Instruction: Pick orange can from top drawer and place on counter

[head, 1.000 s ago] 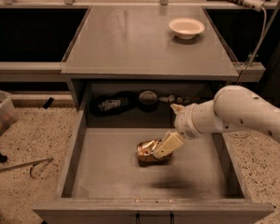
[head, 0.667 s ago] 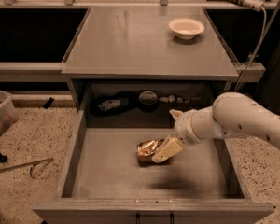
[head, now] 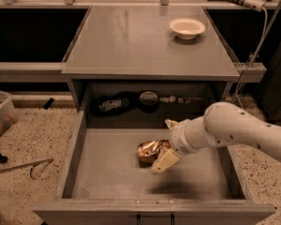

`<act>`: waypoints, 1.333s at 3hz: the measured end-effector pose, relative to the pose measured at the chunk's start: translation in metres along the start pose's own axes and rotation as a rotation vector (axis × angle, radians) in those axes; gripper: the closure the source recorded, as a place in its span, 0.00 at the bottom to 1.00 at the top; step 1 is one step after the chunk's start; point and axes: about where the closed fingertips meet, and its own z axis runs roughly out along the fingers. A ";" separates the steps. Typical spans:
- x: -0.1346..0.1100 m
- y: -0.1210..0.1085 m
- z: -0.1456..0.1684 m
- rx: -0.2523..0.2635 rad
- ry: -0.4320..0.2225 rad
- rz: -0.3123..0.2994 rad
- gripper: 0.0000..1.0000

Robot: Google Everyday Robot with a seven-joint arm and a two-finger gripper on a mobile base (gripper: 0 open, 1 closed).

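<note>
Item: orange can (head: 149,151), crumpled, lying on the floor of the open top drawer (head: 107,172), a little right of centre, below the front edge of the surface (head: 131,46).
Hand (head: 165,148): inside the drawer, against the can's right side; open, not gripping.
White bowl (head: 187,28): far right corner of the surface.

A thick, rounded white arm (head: 243,130), its smooth shell dotted with small dark holes, narrows through a ringed white collar to the blocky cream-coloured hand (head: 164,154), which sits low inside the wide, shallow grey top drawer (head: 107,172).
</note>
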 end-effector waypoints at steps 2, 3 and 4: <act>0.004 0.002 0.036 -0.036 0.019 -0.032 0.00; 0.004 0.002 0.036 -0.037 0.019 -0.033 0.19; 0.004 0.002 0.036 -0.037 0.019 -0.033 0.42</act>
